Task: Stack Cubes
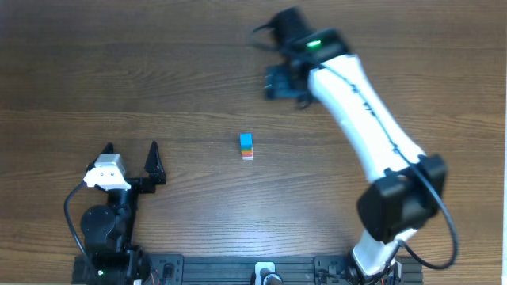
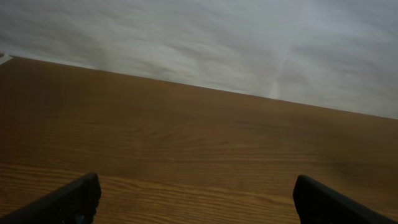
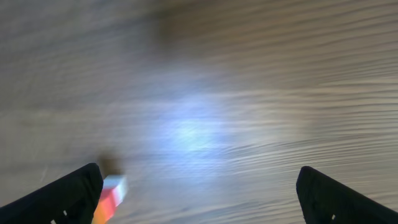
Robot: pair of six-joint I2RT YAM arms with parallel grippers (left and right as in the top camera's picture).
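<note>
Left hand gapes above wood-grain table [image 1: 119,63]; pale wall [image 2: 199,43] beyond.

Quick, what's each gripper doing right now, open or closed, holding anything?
Left gripper: open, holding nothing.
Right gripper: open, holding nothing.

Left arm [image 1: 119,214] folded by its base, jaws spread wide, right arm [image 1: 372,127] stretched far forward, jaws apart

brown wood-grain table [image 1: 119,63], pale wall [image 2: 217,37] behind it
</note>
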